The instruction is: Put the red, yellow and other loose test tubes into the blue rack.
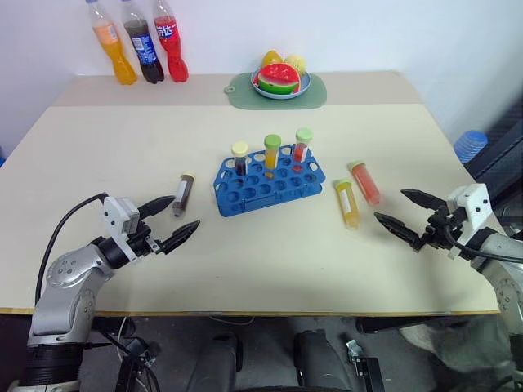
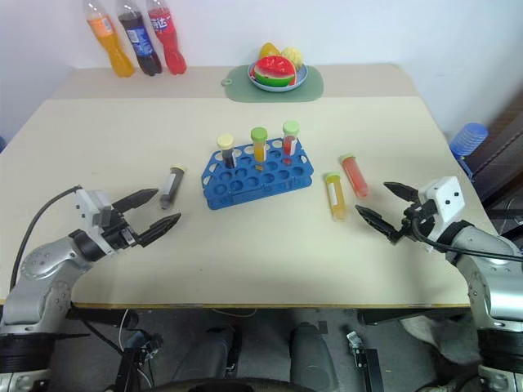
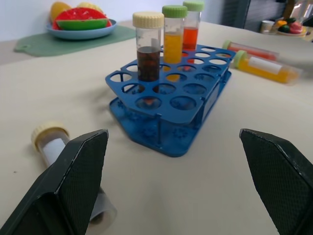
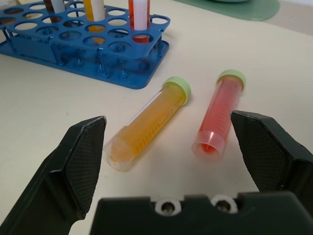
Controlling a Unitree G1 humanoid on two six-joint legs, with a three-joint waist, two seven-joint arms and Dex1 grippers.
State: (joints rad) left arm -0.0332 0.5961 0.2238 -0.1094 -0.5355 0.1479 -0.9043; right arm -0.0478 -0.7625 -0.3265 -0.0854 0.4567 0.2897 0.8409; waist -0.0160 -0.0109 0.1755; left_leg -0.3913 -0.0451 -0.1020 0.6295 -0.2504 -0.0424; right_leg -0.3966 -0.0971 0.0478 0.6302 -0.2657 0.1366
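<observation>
Sitting mid-frame on the table [image 1: 98, 147]: blue rack [image 1: 270, 186] with three upright tubes. Below, at lower left and lower right: left gripper [image 1: 173, 222] and right gripper [image 1: 413, 212], fingers spread wide, holding nothing. Right of the rack: yellow tube [image 1: 348, 204], red tube [image 1: 364, 182]. Left of it: dark tube [image 1: 183, 194].

Bright-blue rack [image 1: 270, 181] is holding dark-brown, orange & red tubes w/ cream & green caps, loose tubes are showing yellow [image 1: 348, 204], red [image 1: 365, 183] & brown [image 1: 183, 194], grippers' fingers [image 3: 73, 181] are showing black w/ fine textured pattern, table [image 1: 98, 155] is looking beige.
</observation>
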